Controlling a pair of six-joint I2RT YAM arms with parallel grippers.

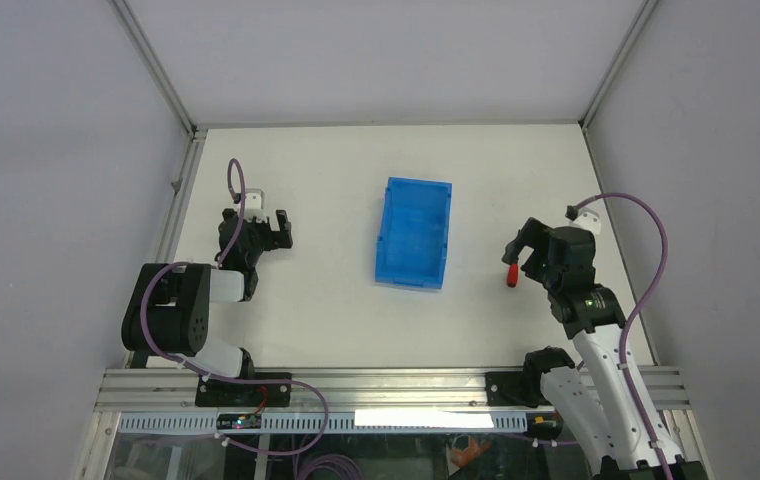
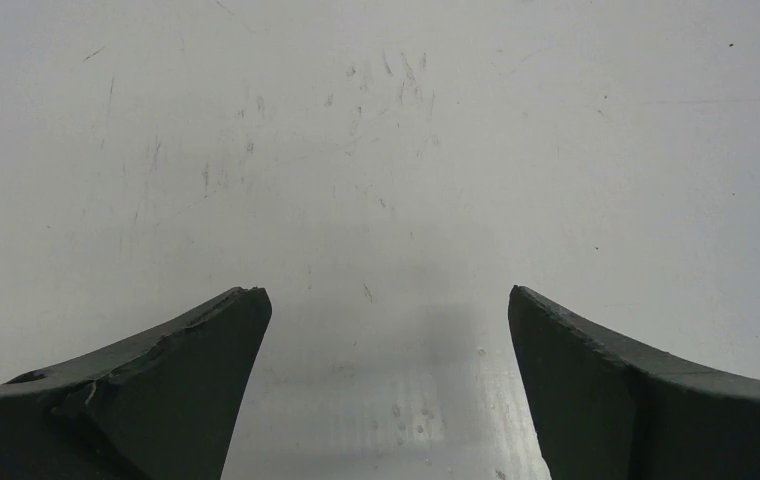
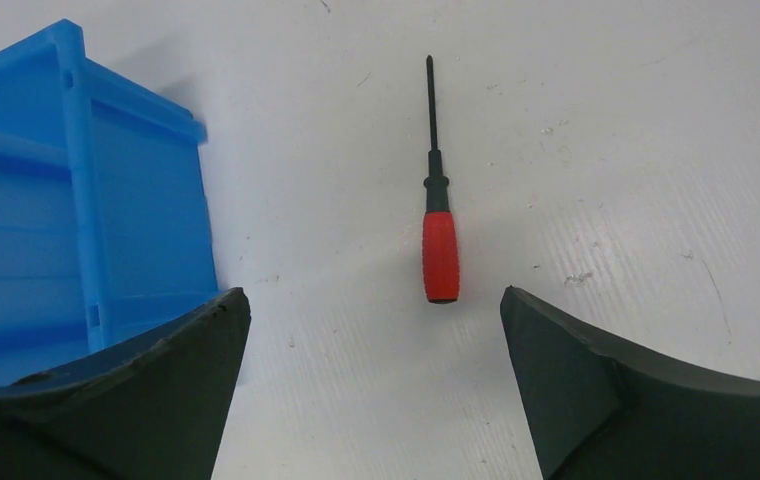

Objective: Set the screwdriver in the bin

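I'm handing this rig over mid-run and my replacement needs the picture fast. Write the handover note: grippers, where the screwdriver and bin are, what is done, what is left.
Left gripper: open, empty, over bare table left of the bin.
Right gripper: open, empty, lined up on the screwdriver, not touching it.
Screwdriver: flat on the table right of the bin, apart from it, tip pointing away from the right gripper.
Bin: mid-table, nothing in it.
Done: approach only.
Left: lower, close on the red handle, lift, carry it over the bin and release.
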